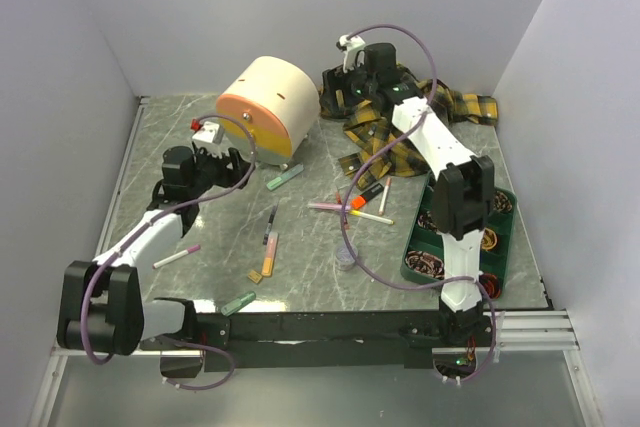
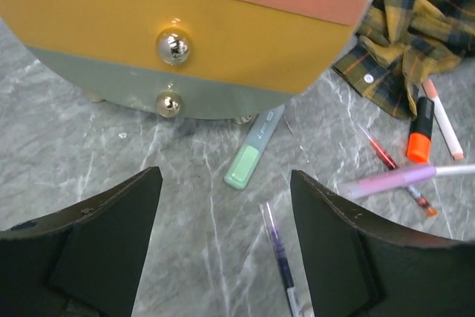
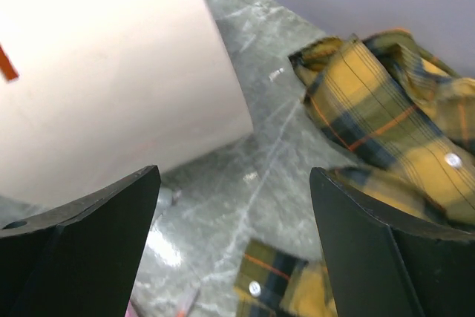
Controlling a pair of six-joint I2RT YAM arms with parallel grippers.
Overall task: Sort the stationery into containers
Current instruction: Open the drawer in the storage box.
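Observation:
The cream drum-shaped drawer box (image 1: 265, 102) lies on its side at the back. Its orange and yellow front with two metal knobs (image 2: 173, 47) fills the top of the left wrist view. My left gripper (image 1: 228, 162) is open and empty just in front of the box, above the bare table (image 2: 226, 213). A pale green highlighter (image 2: 254, 157) and a purple pen (image 2: 280, 257) lie ahead of it. My right gripper (image 1: 338, 87) is open and empty between the box (image 3: 111, 72) and the plaid shirt (image 3: 386, 102). The dark green tray (image 1: 412, 252) is at the right.
Loose markers lie mid-table: an orange-black one (image 1: 365, 197), a pink one (image 1: 330, 206), an orange highlighter (image 1: 267, 262) and a white-pink marker (image 1: 176, 256). A second green highlighter (image 1: 238, 302) lies near the front edge. A grey pot (image 1: 346, 259) stands by the tray, which holds rubber bands (image 1: 432, 264).

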